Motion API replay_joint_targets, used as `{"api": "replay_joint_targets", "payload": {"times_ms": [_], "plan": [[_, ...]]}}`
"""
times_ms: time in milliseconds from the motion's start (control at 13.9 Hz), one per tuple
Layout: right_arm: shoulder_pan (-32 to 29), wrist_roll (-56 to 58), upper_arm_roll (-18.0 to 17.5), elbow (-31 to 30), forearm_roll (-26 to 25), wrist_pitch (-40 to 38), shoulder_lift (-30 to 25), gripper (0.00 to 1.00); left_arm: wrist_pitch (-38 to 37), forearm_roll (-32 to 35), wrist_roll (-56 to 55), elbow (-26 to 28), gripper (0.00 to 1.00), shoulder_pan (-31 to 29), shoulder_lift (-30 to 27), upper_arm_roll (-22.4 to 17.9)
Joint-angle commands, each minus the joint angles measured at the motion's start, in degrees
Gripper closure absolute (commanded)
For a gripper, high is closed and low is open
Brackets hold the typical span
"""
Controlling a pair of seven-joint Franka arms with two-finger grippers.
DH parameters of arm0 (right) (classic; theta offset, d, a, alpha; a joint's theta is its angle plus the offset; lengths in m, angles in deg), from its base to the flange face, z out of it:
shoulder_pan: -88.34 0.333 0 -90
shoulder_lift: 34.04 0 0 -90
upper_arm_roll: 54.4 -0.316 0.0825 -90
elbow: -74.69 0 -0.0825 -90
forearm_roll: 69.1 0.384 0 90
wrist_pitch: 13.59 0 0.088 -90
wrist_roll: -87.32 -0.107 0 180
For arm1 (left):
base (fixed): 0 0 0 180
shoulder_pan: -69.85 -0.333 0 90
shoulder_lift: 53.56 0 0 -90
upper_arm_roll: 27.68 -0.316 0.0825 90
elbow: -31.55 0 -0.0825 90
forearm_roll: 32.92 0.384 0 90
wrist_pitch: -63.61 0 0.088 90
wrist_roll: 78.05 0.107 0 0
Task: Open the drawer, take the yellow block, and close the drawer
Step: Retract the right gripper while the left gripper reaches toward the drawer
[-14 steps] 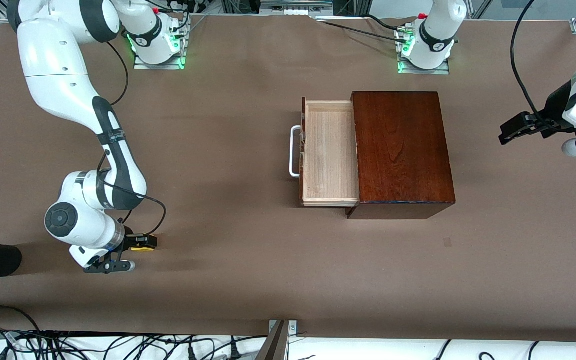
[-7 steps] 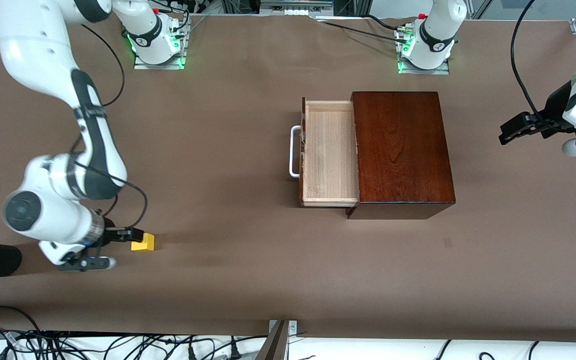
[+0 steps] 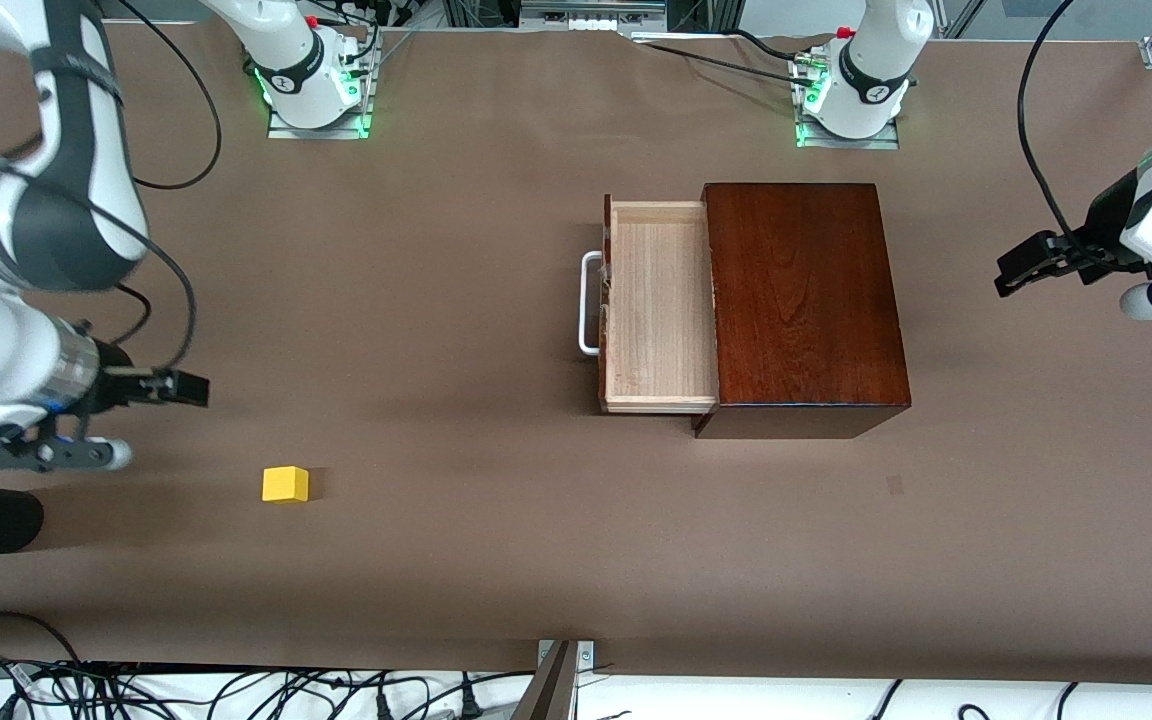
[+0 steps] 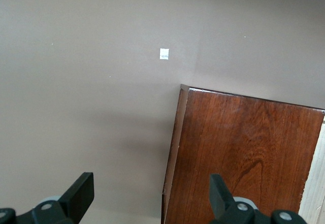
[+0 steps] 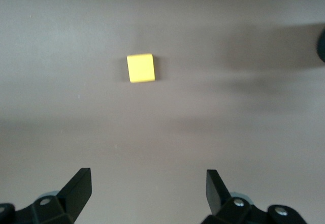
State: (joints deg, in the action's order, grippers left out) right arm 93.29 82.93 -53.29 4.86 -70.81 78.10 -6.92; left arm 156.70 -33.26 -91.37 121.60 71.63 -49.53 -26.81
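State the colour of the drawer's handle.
White: the U-shaped handle on the drawer shows best in the front view.

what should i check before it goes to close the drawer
1. yellow block out of the drawer, on the table: ok
2. Drawer tray empty: ok
3. Right gripper free of the block, jaws open: ok
4. White handle unobstructed: ok
5. Left gripper waiting past the box, jaws open: ok
6. Drawer closed: not ok, it stands pulled out
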Motion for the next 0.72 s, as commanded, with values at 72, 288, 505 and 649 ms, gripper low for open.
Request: {"api": "replay_joint_targets", "payload": {"times_ms": [72,288,505,649], "plan": [[-0.38,-0.01,2.58,-8.72,1.95,-0.91,-5.76,0.0,-0.1,-2.2,-0.04,-1.72,0.0,-0.11,1.16,0.54],[-0.47,0.16,4.52,-16.98,4.34,2.95,-9.53,0.0,-0.36,-2.21,-4.14,-1.81,0.0,1.47,1.51,1.41],[-0.47,0.25,5.65,-23.93,4.17,6.04,-14.98,0.0,-3.08,-2.03,-16.16,-4.18,0.0,5.15,2.21,4.13],[-0.38,1.47,6.89,-23.95,3.55,5.52,-16.31,0.0,-4.84,-2.12,-25.13,-6.55,0.0,9.54,3.87,4.49]]}}
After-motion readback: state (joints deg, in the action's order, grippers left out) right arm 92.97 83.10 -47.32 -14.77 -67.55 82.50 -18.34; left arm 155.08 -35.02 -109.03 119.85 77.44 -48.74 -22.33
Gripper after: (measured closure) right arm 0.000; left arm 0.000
